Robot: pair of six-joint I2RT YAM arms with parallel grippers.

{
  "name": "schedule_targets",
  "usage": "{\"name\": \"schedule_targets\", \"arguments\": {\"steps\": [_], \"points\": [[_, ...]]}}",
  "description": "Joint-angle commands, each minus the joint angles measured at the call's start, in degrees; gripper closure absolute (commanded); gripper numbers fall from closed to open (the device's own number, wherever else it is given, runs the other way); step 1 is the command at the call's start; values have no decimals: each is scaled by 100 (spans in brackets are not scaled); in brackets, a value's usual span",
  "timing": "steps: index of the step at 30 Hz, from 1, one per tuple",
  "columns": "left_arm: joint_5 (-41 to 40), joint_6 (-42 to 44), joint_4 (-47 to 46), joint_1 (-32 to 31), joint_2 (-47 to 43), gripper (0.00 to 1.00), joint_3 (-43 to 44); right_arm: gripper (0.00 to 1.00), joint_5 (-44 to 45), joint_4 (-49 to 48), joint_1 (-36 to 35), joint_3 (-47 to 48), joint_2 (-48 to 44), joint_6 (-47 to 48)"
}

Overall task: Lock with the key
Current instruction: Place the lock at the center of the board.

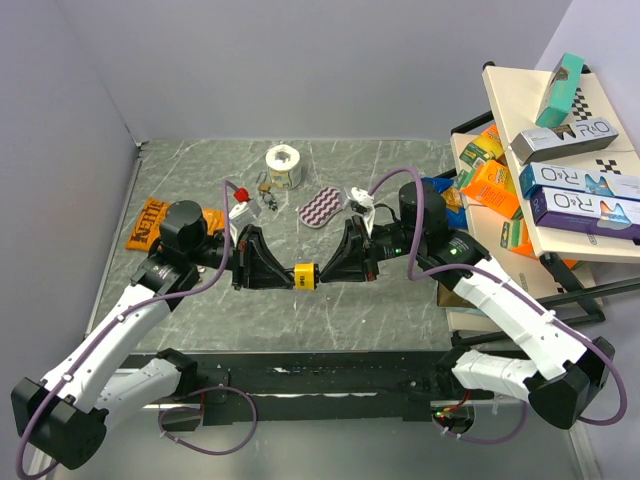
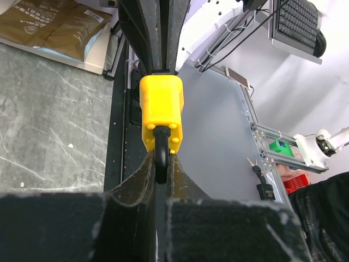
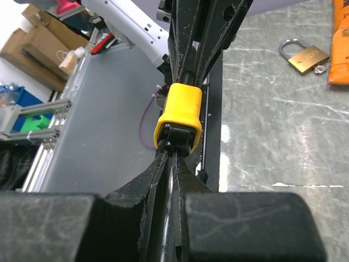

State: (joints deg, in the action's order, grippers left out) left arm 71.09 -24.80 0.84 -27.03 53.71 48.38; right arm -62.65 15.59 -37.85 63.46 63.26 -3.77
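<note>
The yellow padlock [image 1: 306,275] was held by its shackle [image 2: 161,143] in the clamped left gripper [image 2: 162,165]. The key [image 3: 175,136] (seemingly inserted) was pinched by the right gripper [image 3: 173,161], and the locking turn was judged not yet done.

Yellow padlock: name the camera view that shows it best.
Left wrist view: the yellow padlock fills the centre, its black shackle pinched by the left gripper. The right wrist view shows its opposite end, where the right gripper pinches what looks like the key. The top view shows only a small yellow block between the grippers.
</note>
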Motion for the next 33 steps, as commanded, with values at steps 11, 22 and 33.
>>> {"name": "schedule_targets", "arguments": {"steps": [11, 22, 33], "points": [[-403, 369, 309, -163, 130, 99, 268, 66, 472, 187, -74, 149, -24, 962], [-1140, -41, 1490, 48, 684, 99, 673, 13, 2529, 1525, -108, 386, -281, 3283], [-1405, -790, 1252, 40, 772, 99, 567, 12, 3565, 929, -1294, 334, 221, 4305]]}}
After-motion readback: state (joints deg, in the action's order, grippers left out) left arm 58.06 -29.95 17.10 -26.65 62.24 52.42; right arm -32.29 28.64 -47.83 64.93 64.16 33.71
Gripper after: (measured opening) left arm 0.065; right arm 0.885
